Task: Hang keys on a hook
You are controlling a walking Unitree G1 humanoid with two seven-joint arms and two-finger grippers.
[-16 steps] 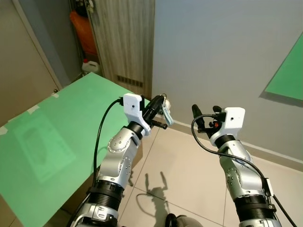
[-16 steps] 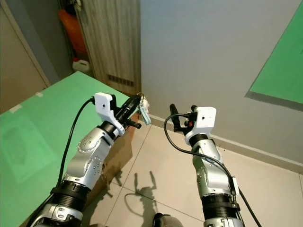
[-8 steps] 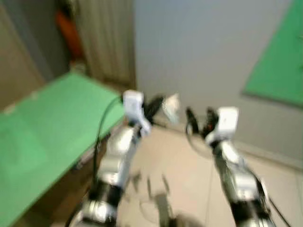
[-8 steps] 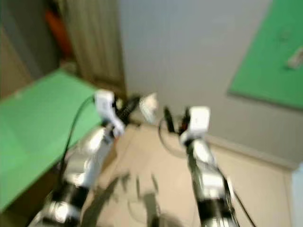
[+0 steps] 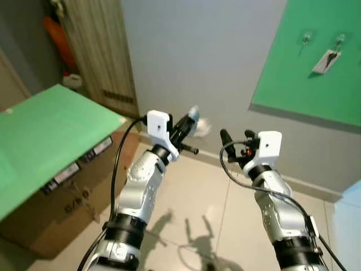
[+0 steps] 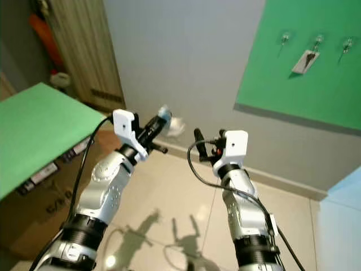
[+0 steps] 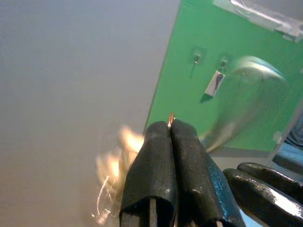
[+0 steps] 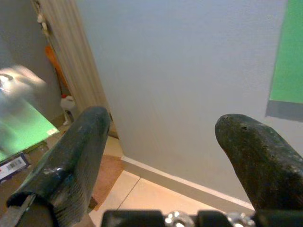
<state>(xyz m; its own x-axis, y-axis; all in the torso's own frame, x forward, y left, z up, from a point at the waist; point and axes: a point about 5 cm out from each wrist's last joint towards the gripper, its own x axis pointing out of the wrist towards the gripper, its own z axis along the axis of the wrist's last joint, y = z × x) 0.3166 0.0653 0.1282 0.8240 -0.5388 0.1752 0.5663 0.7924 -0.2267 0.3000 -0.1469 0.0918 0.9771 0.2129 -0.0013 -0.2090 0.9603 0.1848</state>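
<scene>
My left gripper (image 5: 190, 119) is held up before the grey wall, shut on a key ring whose keys and pale tag (image 5: 200, 126) swing out in a blur. In the left wrist view the two black fingers (image 7: 163, 156) are pressed together with a bit of metal ring (image 7: 170, 117) between their tips. A green board (image 6: 293, 84) hangs on the wall up to the right, carrying small hooks (image 6: 285, 38); a white tag (image 6: 304, 60) hangs from the second one from the left. My right gripper (image 5: 237, 139) is raised beside the left one, open and holding nothing.
A green-topped surface (image 5: 39, 135) rests on a cardboard box (image 5: 67, 197) at the left. Behind it stand a wooden slatted door (image 5: 101, 51), an orange object (image 5: 56, 36) and a white bottle (image 5: 71, 81). Beige tiled floor (image 5: 197, 203) runs to the wall's skirting.
The camera has swung right, bringing the green board with hooks into view. Both arms hold the same pose; the keys now swing in a blur.
</scene>
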